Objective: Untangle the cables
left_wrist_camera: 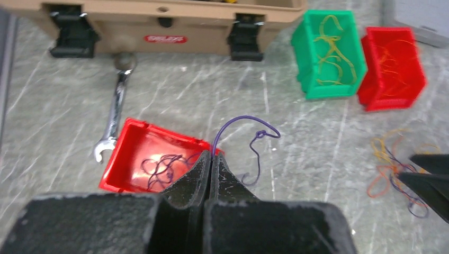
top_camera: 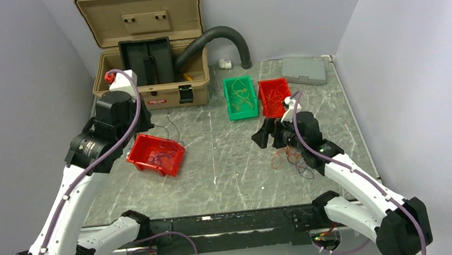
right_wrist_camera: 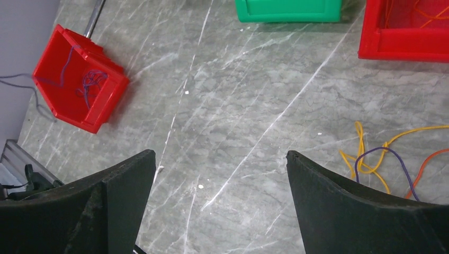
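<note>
By the near red bin (left_wrist_camera: 117, 153) the left gripper (left_wrist_camera: 210, 164) pinches a purple wire (left_wrist_camera: 249, 124), likely to drop it in, while the right gripper (right_wrist_camera: 220, 154) gapes empty beside the tangle (left_wrist_camera: 391, 161).

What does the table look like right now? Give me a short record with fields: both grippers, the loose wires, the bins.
left gripper: shut on a purple wire, by the edge of the near red bin
right gripper: open, empty, over bare table beside the loose wires
loose wires: orange, yellow and purple tangle on the table
near red bin: purple wires inside
green bin: yellow wires inside
far red bin: orange wires inside
wrench: flat on the table beside the near red bin
</note>
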You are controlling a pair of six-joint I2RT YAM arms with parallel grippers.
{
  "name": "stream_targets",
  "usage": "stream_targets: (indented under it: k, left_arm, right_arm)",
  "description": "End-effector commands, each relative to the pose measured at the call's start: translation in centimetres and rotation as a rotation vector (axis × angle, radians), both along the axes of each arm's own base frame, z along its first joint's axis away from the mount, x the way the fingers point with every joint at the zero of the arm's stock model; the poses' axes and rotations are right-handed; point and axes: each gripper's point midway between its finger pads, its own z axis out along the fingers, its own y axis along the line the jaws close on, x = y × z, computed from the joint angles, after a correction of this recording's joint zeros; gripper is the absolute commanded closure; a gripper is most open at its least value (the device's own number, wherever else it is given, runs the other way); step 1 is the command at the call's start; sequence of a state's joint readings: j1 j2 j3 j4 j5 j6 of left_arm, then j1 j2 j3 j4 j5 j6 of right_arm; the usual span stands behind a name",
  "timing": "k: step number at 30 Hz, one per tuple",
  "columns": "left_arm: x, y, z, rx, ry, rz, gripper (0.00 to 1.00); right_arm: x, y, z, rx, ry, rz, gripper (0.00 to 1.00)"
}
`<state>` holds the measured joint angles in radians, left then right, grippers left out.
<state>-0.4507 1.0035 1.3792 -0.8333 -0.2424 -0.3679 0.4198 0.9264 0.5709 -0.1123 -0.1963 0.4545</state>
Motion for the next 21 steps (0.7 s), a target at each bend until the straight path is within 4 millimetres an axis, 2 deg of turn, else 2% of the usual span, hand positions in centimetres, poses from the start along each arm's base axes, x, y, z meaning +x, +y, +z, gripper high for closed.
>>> stream_targets:
  k: [1, 5, 12, 16, 19, 21]
  left_arm:
    - [-0.7, 4.3, -1.1, 0.026, 0.037, 0.226, 1.0]
    - [-0.6, 5.4, -2.9, 0.032, 0.082, 0.301, 1.0]
    - [1.4, 8.1, -6.9, 0.048, 0.198, 0.486, 1.0]
    - [2.2, 8.8, -9.4, 0.037, 0.259, 0.551, 1.0]
    - [2.5, 8.9, -10.2, 0.018, 0.282, 0.572, 1.0]
    - [2.8, 8.9, -10.0, 0.007, 0.276, 0.581, 1.0]
  right_arm:
    - [0.9, 0.4, 3.6, 0.023, -0.103, 0.013, 0.05]
    - [1.0, 0.4, 3.6, 0.023, -0.104, 0.009, 0.05]
    - [1.1, 0.3, 4.7, 0.018, -0.117, 0.007, 0.05]
    - [0.9, 0.1, 4.8, 0.013, -0.12, 0.002, 0.05]
    - [0.7, -0.1, 4.5, 0.011, -0.114, -0.003, 0.05]
    - [0.5, -0.2, 4.4, 0.012, -0.112, -0.003, 0.05]
